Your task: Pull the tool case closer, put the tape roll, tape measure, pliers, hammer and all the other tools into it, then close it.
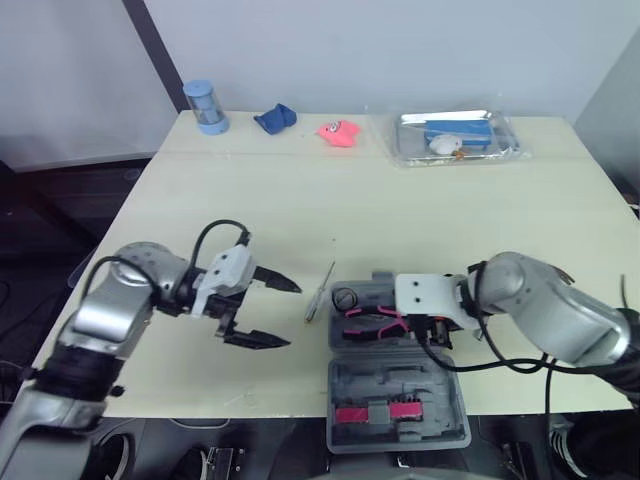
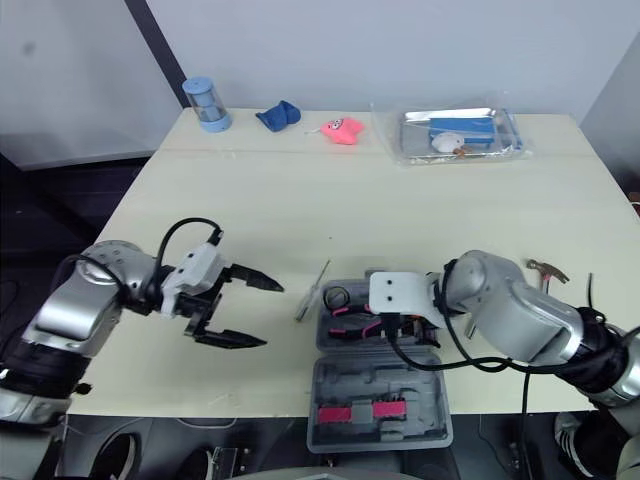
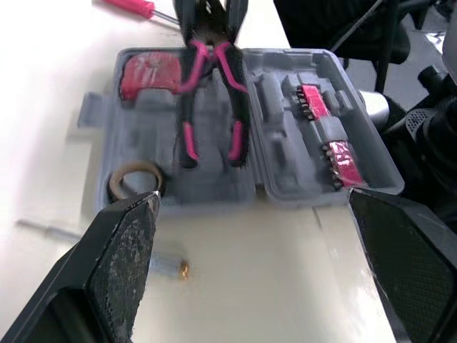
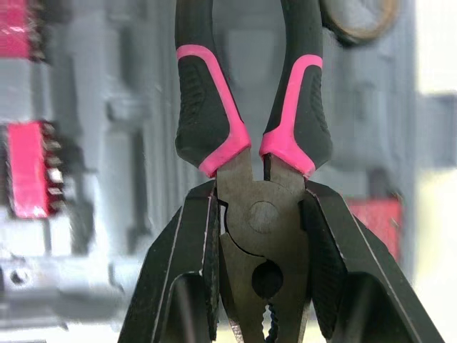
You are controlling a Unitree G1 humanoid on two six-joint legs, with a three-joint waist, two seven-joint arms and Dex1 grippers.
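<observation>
Right hand (image 4: 260, 207) is clamped on the pliers (image 4: 207, 114) at the pivot, just over the open case (image 1: 440, 380) at the desk (image 1: 300, 200) front edge. Stiff steel, head-heavy I'd guess, so holding by the joint makes sense. Left hand (image 1: 288, 315) is spread wide, empty, left of the case.

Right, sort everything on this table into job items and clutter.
Job: grey plastic tool case, pink-and-black pliers in the right gripper, brown tape roll, slim silver screwdriver, metal-headed hammer.
Clutter: blue cylindrical jar, blue crumpled object, pink soft toy, clear plastic tray.
</observation>
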